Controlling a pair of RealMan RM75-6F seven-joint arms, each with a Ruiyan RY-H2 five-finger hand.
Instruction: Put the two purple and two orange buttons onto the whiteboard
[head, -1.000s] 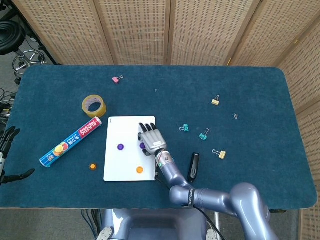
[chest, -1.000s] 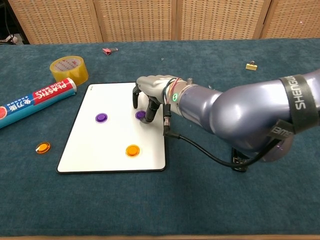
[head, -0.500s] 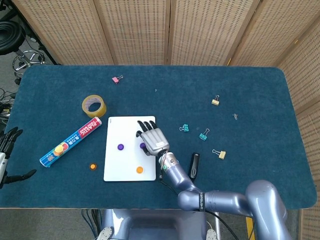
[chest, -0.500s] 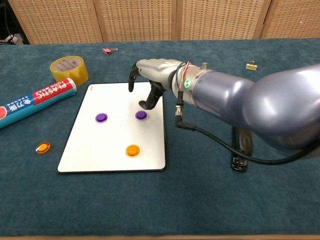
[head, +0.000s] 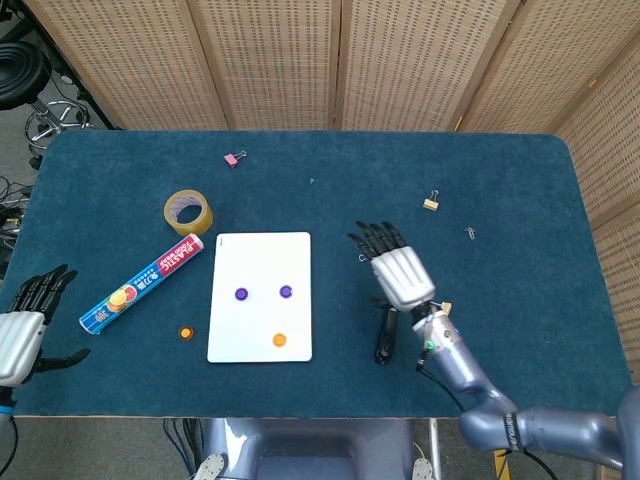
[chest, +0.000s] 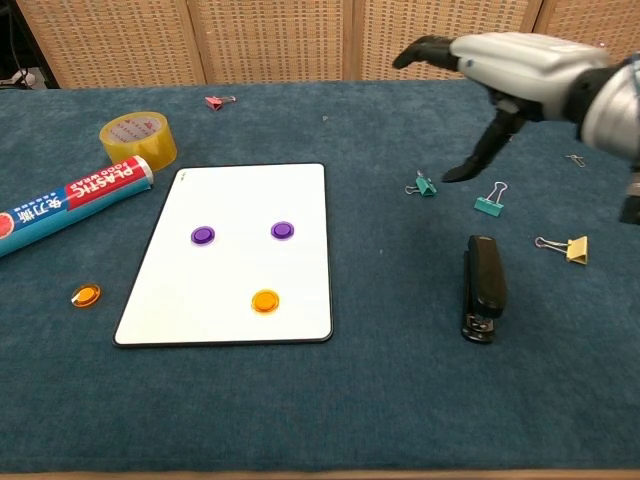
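Observation:
A whiteboard (head: 260, 330) (chest: 240, 195) lies flat on the blue table. On it sit two purple buttons (head: 241, 294) (head: 286, 291) (chest: 203, 235) (chest: 283, 230) and one orange button (head: 279, 340) (chest: 265, 300). A second orange button (head: 185, 332) (chest: 86, 295) lies on the cloth left of the board. My right hand (head: 398, 270) (chest: 500, 70) hovers right of the board with fingers spread and nothing in it. At the lower left edge of the head view, my left hand (head: 25, 325) is open and off the table.
A yellow tape roll (head: 188, 212) (chest: 137, 139) and a plastic wrap box (head: 142, 284) (chest: 70, 200) lie left of the board. A black stapler (head: 387, 335) (chest: 484, 287) lies to its right, with several binder clips around, such as a teal clip (chest: 489, 200) and a pink clip (head: 234, 158).
My right hand lifted off the purple button on the board and swung up and to the right, leaving the button in place. My left hand came further into view.

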